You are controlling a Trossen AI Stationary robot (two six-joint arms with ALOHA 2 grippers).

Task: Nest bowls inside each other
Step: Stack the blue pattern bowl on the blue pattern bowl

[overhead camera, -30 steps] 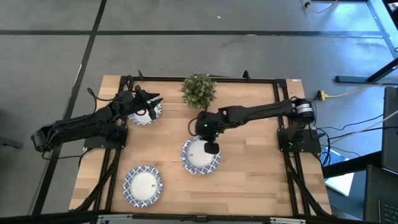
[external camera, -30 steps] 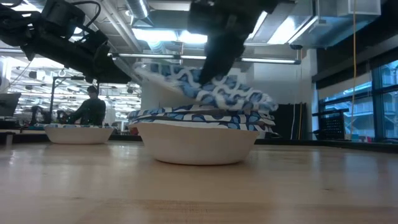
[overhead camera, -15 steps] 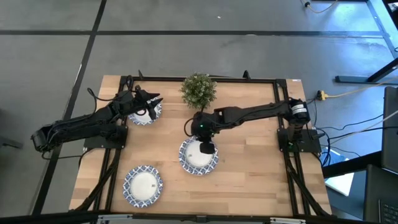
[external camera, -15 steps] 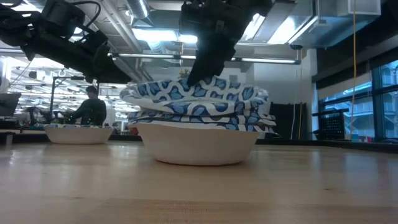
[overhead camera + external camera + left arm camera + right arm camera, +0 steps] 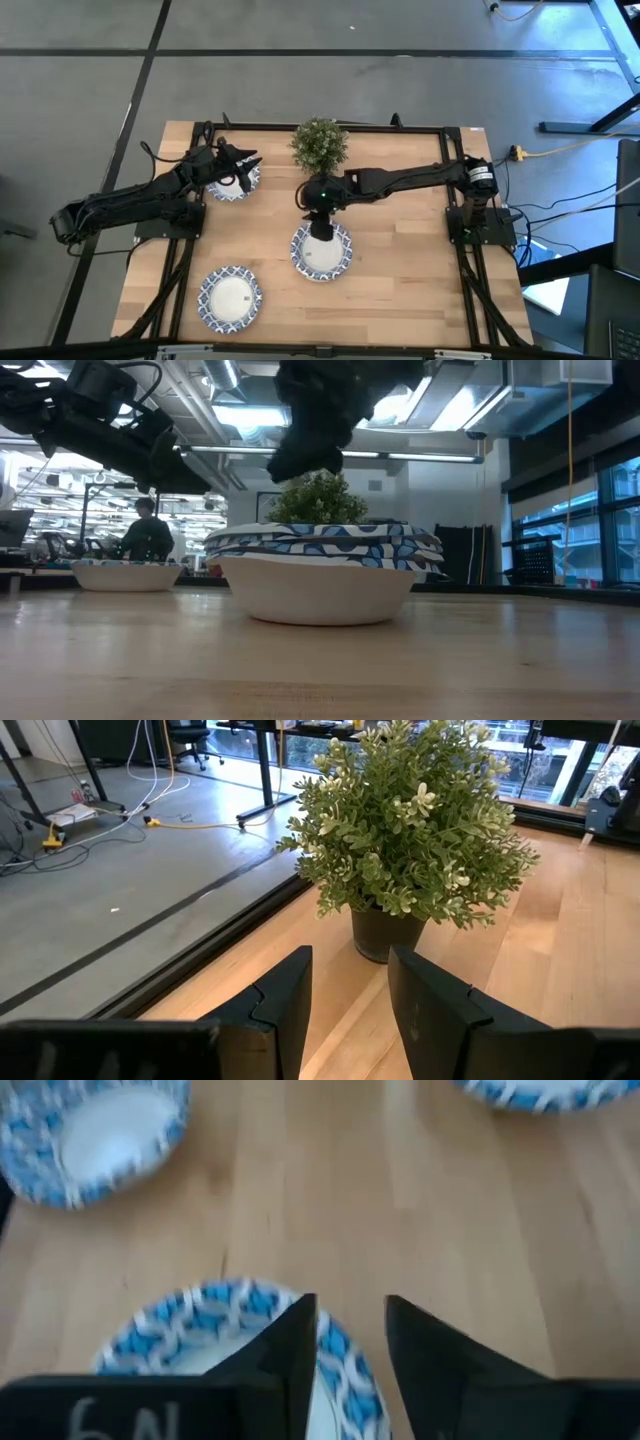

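My right claw (image 5: 318,214) hangs over the middle of the counter (image 5: 400,270), just above the far rim of the stack (image 5: 321,250); its fingers (image 5: 290,1350) stand apart with nothing between them, and the patterned rim of the stack shows through the gap in my right wrist view; in the low view the claw is clear of the stack (image 5: 323,573), which sits level with several rims packed one inside another; the plant (image 5: 320,146) stands behind the stack near the far edge, and from low down its top pokes up behind the rims; a lone bowl (image 5: 230,297) lies near the front left of the counter, well apart from the stack; another bowl (image 5: 233,181) lies at the far left, and my left claw (image 5: 246,165) waits over it, fingers (image 5: 280,1010) parted and empty, pointing toward the plant (image 5: 408,830); a person (image 5: 145,535) sits far off in the room behind the counter
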